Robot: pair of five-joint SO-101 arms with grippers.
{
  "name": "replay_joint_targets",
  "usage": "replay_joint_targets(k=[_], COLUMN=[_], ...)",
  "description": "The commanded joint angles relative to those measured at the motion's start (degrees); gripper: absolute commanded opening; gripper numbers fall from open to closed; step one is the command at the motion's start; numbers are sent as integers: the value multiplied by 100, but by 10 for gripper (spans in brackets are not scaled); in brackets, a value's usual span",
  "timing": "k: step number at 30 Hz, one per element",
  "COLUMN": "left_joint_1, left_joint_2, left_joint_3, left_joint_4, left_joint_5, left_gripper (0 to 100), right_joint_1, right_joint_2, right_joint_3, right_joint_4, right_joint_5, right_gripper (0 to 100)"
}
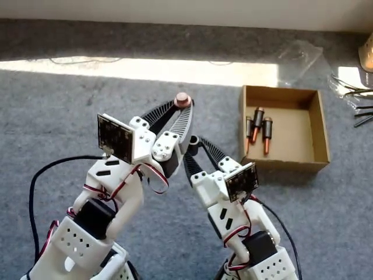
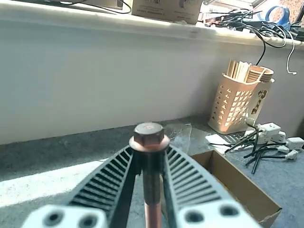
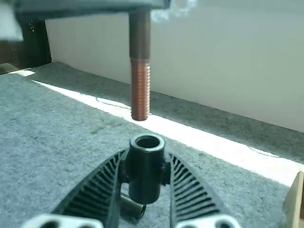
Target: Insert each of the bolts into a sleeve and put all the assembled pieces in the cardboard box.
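My left gripper [image 1: 182, 107] is shut on a copper bolt [image 2: 149, 164], gripped just under its hex head [image 1: 182, 99] with the shank hanging down. My right gripper [image 3: 145, 168] is shut on a black sleeve [image 3: 145, 166], held upright with its open bore facing up. The bolt's threaded end [image 3: 139, 92] hangs a short way above the sleeve's mouth, not touching it. In the high view the sleeve [image 1: 193, 140] sits just below the bolt. The cardboard box [image 1: 317, 131] lies to the right with three assembled pieces [image 1: 258, 128] inside.
Another small sleeve [image 3: 133, 206] lies on the grey carpet under my right gripper. A crumpled clear plastic bag [image 1: 298, 55] lies behind the box, cables [image 1: 355, 96] at the far right. A perforated basket [image 2: 240, 102] stands by the wall.
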Motion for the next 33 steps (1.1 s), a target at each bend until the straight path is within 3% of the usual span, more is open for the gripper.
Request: replay_joint_targets(k=[1,33], left_joint_1=[101,330], left_joint_2=[-92,-66], left_joint_3=[4,48], left_joint_4=[-18,-26], left_joint_5=[123,114], left_gripper=[6,6], right_joint_1=[57,48], right_joint_2=[-48,-4], right_joint_3=[866,866], right_joint_4=[31,48], right_joint_5=[105,105], right_gripper=[5,5])
